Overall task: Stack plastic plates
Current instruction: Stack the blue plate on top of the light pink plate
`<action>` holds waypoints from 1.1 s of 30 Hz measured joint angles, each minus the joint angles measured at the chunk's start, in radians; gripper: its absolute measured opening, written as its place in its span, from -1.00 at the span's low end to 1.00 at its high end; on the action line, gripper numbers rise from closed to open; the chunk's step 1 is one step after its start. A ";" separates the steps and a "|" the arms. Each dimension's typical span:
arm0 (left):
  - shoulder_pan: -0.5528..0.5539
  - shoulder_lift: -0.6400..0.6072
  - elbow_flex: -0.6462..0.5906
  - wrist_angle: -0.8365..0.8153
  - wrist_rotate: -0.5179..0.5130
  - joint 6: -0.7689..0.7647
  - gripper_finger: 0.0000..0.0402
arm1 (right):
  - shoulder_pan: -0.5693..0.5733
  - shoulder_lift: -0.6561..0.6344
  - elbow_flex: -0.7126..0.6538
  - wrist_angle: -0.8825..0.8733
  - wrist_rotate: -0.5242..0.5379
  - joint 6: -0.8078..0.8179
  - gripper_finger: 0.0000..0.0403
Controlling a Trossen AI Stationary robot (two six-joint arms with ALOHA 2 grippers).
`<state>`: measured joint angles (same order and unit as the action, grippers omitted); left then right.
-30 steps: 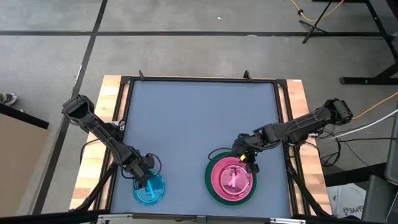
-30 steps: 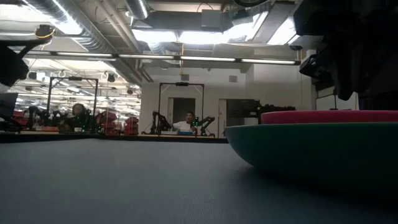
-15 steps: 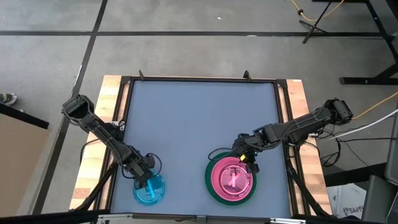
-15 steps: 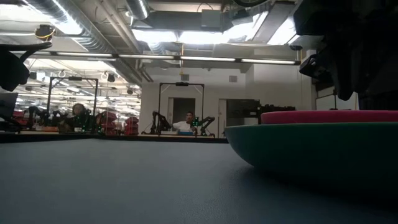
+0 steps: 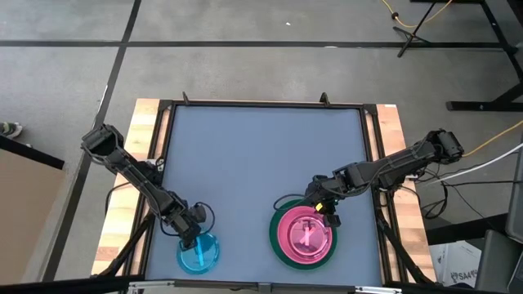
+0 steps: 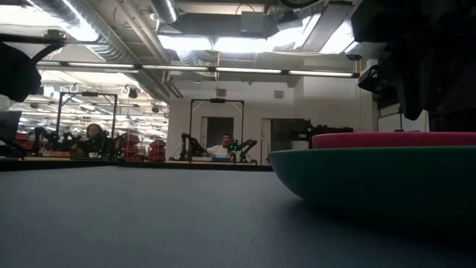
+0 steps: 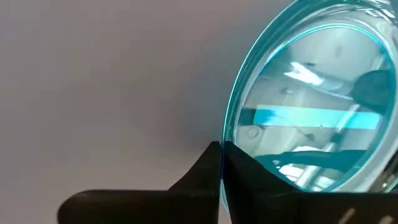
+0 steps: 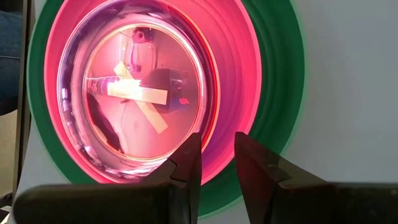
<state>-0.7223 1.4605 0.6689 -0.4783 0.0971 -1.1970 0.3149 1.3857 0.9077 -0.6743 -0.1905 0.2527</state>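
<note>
Down at the table's near-left corner, the left gripper (image 5: pixel 191 234) pinched the rim of the small blue plate (image 5: pixel 198 251), apparently tilted. Right gripper (image 5: pixel 324 211) hovered at the stack's far edge, fingers (image 8: pixel 186 163) slightly apart: small pink plate (image 8: pixel 140 99) on pink plate (image 8: pixel 239 81) on green plate (image 8: pixel 280 68).

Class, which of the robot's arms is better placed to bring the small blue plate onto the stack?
Left. Its gripper is at the rim of the small translucent blue plastic plate, fingers closed on the edge. The right gripper sits over the pink-and-green stack, far from it.
</note>
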 joint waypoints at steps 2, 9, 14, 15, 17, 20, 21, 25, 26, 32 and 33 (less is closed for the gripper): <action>0.000 0.000 0.000 0.025 -0.014 0.001 -0.99 | 0.000 0.000 0.000 0.000 0.000 0.000 -0.56; 0.010 0.000 0.000 0.134 -0.095 0.012 -0.99 | 0.000 0.000 0.000 0.000 0.000 0.000 -0.56; 0.047 0.000 0.000 0.221 -0.100 0.073 -1.00 | 0.000 0.000 0.000 0.001 0.000 0.000 -0.56; 0.056 0.000 0.000 0.240 -0.106 0.085 -1.00 | 0.000 0.000 0.000 0.001 0.000 0.000 -0.56; 0.074 0.000 0.000 0.282 -0.113 0.113 -1.00 | 0.000 0.000 0.000 0.001 0.000 0.000 -0.56; 0.103 0.000 0.000 0.343 -0.114 0.157 -1.00 | 0.000 0.000 0.000 0.013 0.000 0.000 -0.56; 0.112 0.000 0.000 0.361 -0.114 0.167 -1.00 | 0.000 0.000 0.000 0.022 0.000 0.000 -0.56; 0.143 0.000 0.000 0.382 -0.113 0.187 -1.00 | 0.000 0.000 0.000 0.060 0.001 0.000 -0.56; 0.151 0.000 0.000 0.382 -0.113 0.187 -1.00 | 0.000 0.000 0.000 0.069 0.001 0.000 -0.56; 0.190 0.000 0.000 0.383 -0.120 0.186 -1.00 | -0.002 0.000 0.000 0.190 0.007 0.000 -0.56; 0.197 0.000 0.000 0.383 -0.130 0.186 -1.00 | -0.001 0.000 0.000 0.220 0.017 0.000 -0.56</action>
<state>-0.5250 1.4605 0.6689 -0.0956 -0.0325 -1.0107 0.3134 1.3857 0.9077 -0.4543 -0.1736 0.2529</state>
